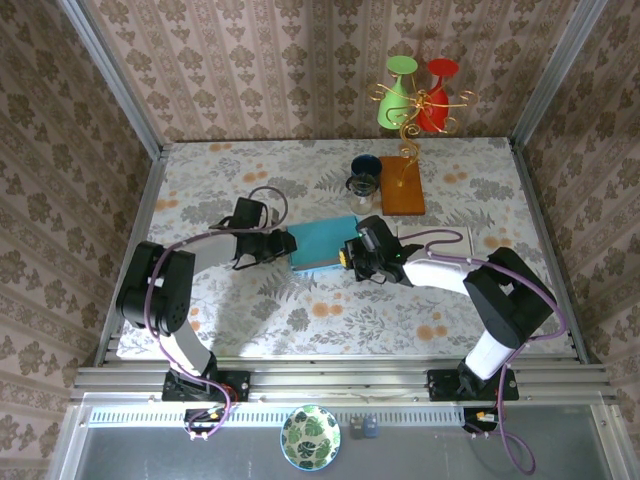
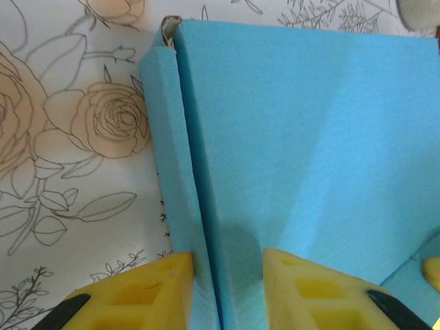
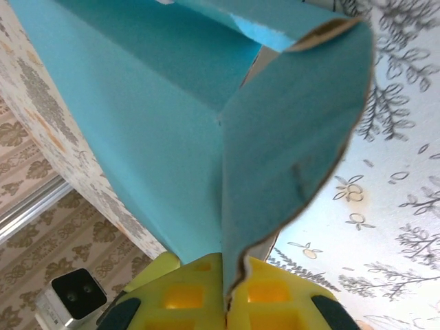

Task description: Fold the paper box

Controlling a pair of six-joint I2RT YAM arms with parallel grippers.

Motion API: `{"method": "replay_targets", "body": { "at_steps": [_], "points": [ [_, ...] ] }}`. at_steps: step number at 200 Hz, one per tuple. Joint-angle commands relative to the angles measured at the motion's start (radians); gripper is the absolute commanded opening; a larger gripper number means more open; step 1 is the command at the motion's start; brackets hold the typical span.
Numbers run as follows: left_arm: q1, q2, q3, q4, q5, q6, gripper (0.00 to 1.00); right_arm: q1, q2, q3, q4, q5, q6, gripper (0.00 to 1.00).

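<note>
Left gripper (image 2: 228,278) first: its yellow fingers (image 2: 137,295) straddle the folded side wall (image 2: 180,206) of the paper box (image 2: 309,137), one either side, but pinching or not, I can't tell. The box stretches ahead of it, between both grippers. Over to the right gripper (image 3: 227,289): fingers squeezed together on a curled blue flap (image 3: 295,137) rising straight ahead.

A table (image 1: 250,310) covered with a floral-printed cloth is enclosed on three sides by walls (image 1: 300,70) papered in a brown damask pattern, is framed by aluminium posts (image 1: 110,75), is edged at the near side by a metal rail (image 1: 340,380), and is evenly lit.
</note>
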Motion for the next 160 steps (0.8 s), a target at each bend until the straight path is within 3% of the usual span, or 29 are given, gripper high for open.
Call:
{"method": "replay_targets", "body": {
  "at_steps": [1,22,57,75,91,110,131,160],
  "points": [
    [-0.008,0.014,0.018,-0.072,-0.053,0.063,0.30,-0.011,-0.014,-0.005,-0.106,-0.074,-0.085,0.17],
    [-0.014,0.009,0.010,-0.081,-0.071,0.077,0.27,-0.041,-0.054,0.033,-0.185,-0.113,-0.257,0.33],
    [-0.019,-0.016,0.009,-0.094,-0.088,0.110,0.24,-0.102,-0.211,0.195,-0.577,-0.057,-0.819,0.56],
    [-0.022,-0.019,0.016,-0.104,-0.086,0.124,0.24,-0.152,-0.295,0.190,-0.618,-0.047,-1.035,0.67],
    [-0.023,-0.024,0.012,-0.105,-0.081,0.129,0.24,-0.252,-0.279,0.159,-0.542,-0.169,-1.160,0.69],
    [-0.024,-0.041,-0.003,-0.097,-0.080,0.131,0.24,-0.327,-0.142,0.189,-0.502,-0.316,-1.253,0.58],
    [-0.023,-0.050,-0.012,-0.095,-0.078,0.146,0.24,-0.321,-0.016,0.273,-0.576,-0.317,-1.379,0.55],
    [-0.023,-0.041,-0.015,-0.090,-0.068,0.155,0.24,-0.320,0.098,0.323,-0.597,-0.343,-1.423,0.56]
  ]
}}
